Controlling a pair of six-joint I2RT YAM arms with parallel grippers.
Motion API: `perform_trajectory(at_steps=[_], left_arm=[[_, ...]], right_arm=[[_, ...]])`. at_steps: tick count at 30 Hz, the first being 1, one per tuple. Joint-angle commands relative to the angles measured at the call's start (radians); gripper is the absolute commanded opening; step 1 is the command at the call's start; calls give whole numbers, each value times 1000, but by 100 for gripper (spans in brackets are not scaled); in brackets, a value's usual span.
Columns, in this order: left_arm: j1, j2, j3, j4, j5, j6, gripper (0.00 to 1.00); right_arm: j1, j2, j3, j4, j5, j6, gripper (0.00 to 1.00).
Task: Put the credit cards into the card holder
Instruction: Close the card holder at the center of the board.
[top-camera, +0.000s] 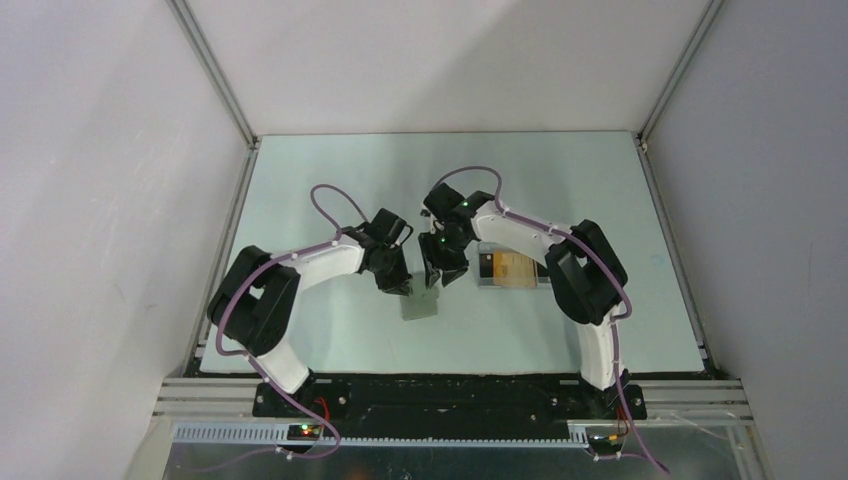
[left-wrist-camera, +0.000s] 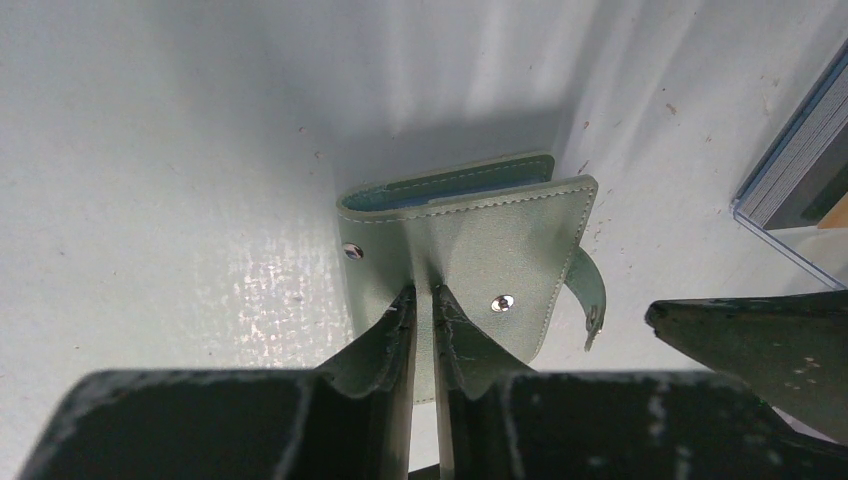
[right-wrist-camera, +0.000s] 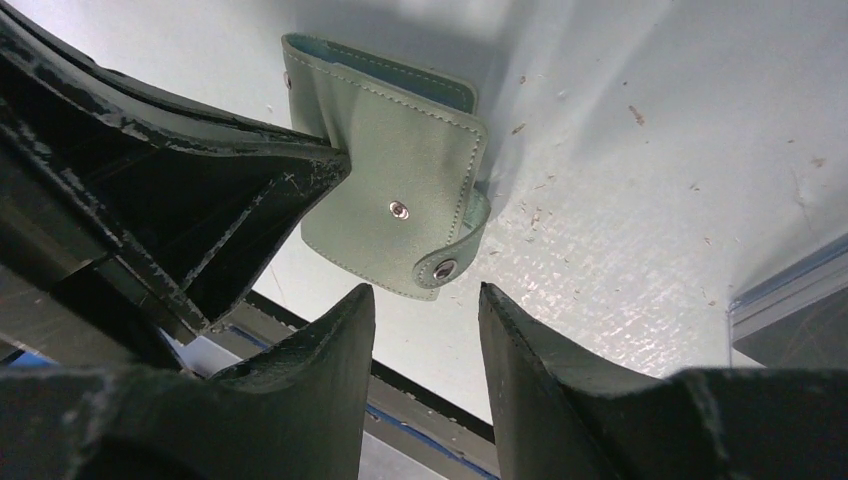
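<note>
Opening the small grey-green folding card holder (left-wrist-camera: 480, 240) looks to us like the step in hand. It sits mid-frame in the top view on the pale table (left-wrist-camera: 150, 150), its snap tab (right-wrist-camera: 445, 265) undone. Our left pincer (left-wrist-camera: 422, 295) is shut and pressing on its cover, and our right pincer (right-wrist-camera: 425, 300) hangs released beside that tab. The orange-gold plastic credit cards (top-camera: 515, 266) wait in a clear plastic tray (left-wrist-camera: 800, 245) to the right. Next we must spread the holder open.

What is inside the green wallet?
The card holder shows only a thin bluish lining strip at its open edge. Its front flap covers the rest, so whether cards are inside cannot be seen.
</note>
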Motion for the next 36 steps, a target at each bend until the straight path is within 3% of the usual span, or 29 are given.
perform_trajectory(at_steps=[1,12,26,36], left_arm=[[-13,48,-10,27,-18,4,16],[-13,55,-8,27,-17,5,16],[-14,61,-5,26,-11,8,16],[-14,66,-3,27,-8,10,15]], right_arm=[[21,35,55,-39,23,-13,47],[42,81,104,-100,109,-28,40],[32,70,108,-85,48,-22,0],[-14,67,35,52,-139,22,0]])
